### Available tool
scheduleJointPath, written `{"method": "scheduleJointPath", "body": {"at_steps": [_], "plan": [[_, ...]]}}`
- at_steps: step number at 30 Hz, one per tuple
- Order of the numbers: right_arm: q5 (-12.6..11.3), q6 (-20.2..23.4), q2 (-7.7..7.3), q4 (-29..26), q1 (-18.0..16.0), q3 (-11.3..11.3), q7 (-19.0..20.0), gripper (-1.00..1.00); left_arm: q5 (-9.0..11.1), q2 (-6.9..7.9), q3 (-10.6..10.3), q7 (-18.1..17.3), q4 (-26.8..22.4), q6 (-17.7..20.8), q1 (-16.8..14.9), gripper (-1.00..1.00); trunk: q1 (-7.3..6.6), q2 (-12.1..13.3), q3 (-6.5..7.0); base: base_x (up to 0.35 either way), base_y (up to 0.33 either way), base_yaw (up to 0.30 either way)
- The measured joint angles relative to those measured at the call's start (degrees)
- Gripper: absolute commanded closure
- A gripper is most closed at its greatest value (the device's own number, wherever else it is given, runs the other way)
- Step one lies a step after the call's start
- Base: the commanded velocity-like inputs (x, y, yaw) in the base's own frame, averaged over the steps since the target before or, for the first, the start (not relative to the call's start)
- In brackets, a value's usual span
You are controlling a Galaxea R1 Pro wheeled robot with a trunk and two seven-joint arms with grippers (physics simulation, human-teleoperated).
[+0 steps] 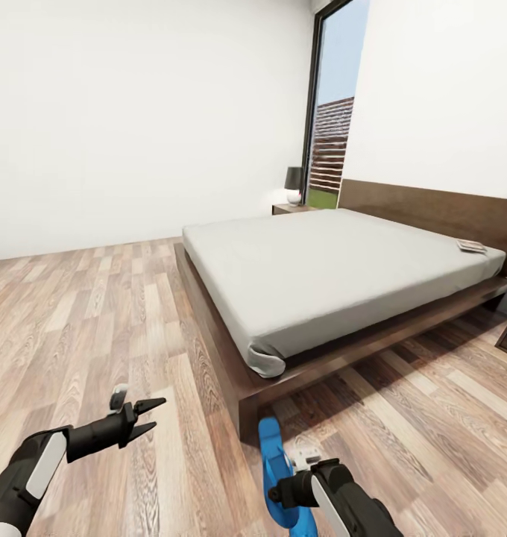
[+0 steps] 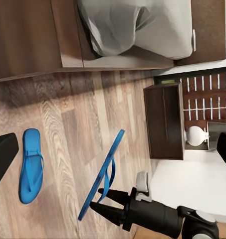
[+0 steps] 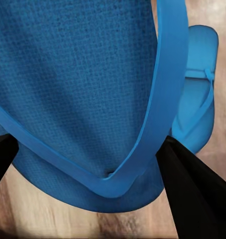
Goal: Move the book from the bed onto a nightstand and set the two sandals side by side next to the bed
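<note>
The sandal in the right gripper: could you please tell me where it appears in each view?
Head view: held sandal, bottom centre, near the bed's corner.
Left wrist view: held sandal tilted edge-on at the right gripper.
Right wrist view: close up, strap between the fingers.
Shared landmark: the wood-plank floor.

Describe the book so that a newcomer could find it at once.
Start at the big bed with the pale grey mattress and go to its headboard. The book lies flat near the mattress's far right corner, thin and small. It is the sole object on the mattress.
</note>
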Motion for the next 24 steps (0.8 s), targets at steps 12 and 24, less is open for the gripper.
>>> {"method": "scheduleJointPath", "body": {"at_steps": [12,24], "plan": [[0.7,0.0,0.04,-0.5,0.0,-0.2,0.0,1.0,0.0,-0.02,1.7,0.0,0.0,-0.1,0.0,-1.0,0.31,-0.2,-2.66,0.0,0.0,0.0],[1.0,-0.1,0.06,-0.4,-1.1,-0.3,-0.4,1.0,0.0,-0.08,1.7,0.0,0.0,-0.1,0.0,-1.0,0.62,-0.3,-5.32,0.0,0.0,0.0]]}}
